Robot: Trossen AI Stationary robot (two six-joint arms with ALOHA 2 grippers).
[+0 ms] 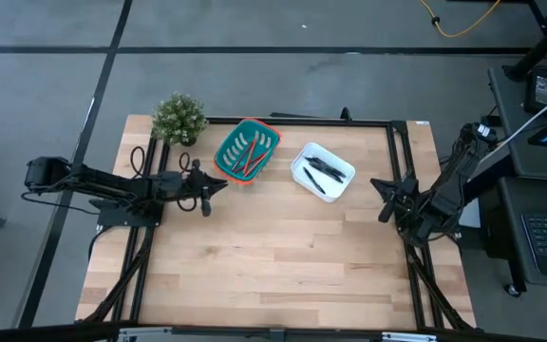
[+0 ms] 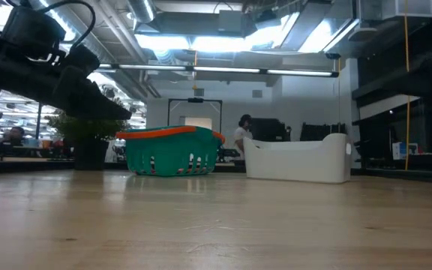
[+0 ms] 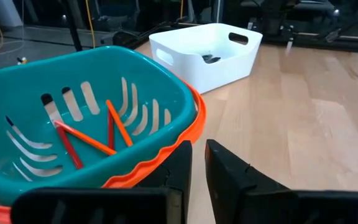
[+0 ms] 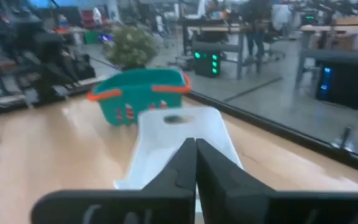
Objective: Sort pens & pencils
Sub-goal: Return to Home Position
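Several orange-red pencils [image 3: 98, 134] lie on the floor of the teal basket [image 1: 231, 152], which has an orange rim and stands at the table's far middle. To its right, several black pens [image 1: 323, 171] lie in the white bin [image 1: 302, 160]. My left gripper [image 3: 197, 163] hovers just at the basket's near left rim, slightly open with nothing between its fingers. At the table's right edge my right gripper [image 4: 196, 149] is shut and empty, pointing at the white bin [image 4: 179, 134] from a little way off.
A small potted plant [image 1: 179, 116] stands at the far left corner, beside the basket. A dark metal frame [image 1: 399, 152] runs along the table's edges. The near half of the wooden table [image 1: 273, 266] is bare board.
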